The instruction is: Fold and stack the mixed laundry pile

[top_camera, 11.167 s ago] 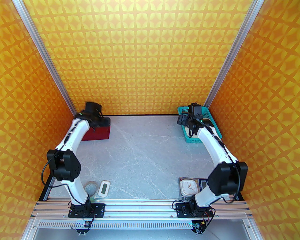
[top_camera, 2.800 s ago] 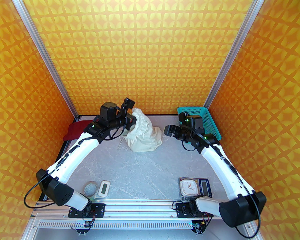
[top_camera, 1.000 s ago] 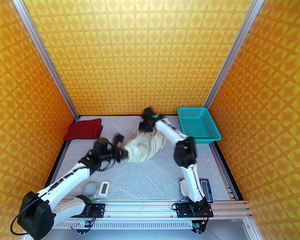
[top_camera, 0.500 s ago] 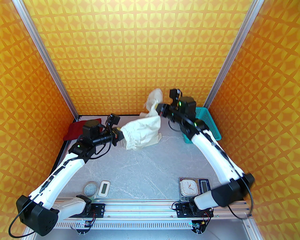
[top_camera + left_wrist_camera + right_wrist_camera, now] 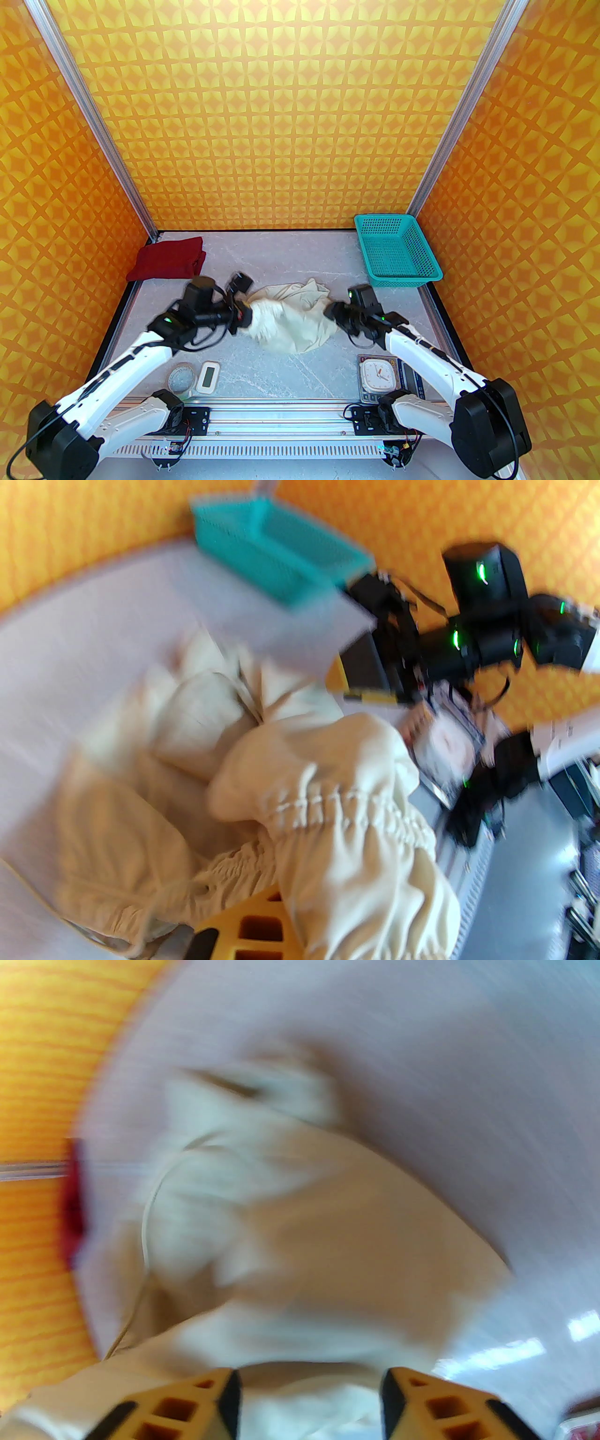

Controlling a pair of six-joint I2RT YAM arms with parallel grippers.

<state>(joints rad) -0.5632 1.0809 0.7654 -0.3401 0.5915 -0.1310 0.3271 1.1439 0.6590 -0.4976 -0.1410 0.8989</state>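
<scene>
On the table (image 5: 281,370), cream shorts (image 5: 293,321) are lying crumpled at the centre, between the two grippers.
The teal basket (image 5: 405,280) is sitting at one o'clock and the folded red shirt (image 5: 168,265) at eleven, both well apart from the shorts. The left gripper (image 5: 246,315) is clamping the gathered waistband at the heap's nine o'clock end. The right gripper (image 5: 333,313), at three o'clock, is holding its jaws parted against the cloth.

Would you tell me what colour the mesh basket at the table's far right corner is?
The basket is teal, seen best in the top external view.
</scene>
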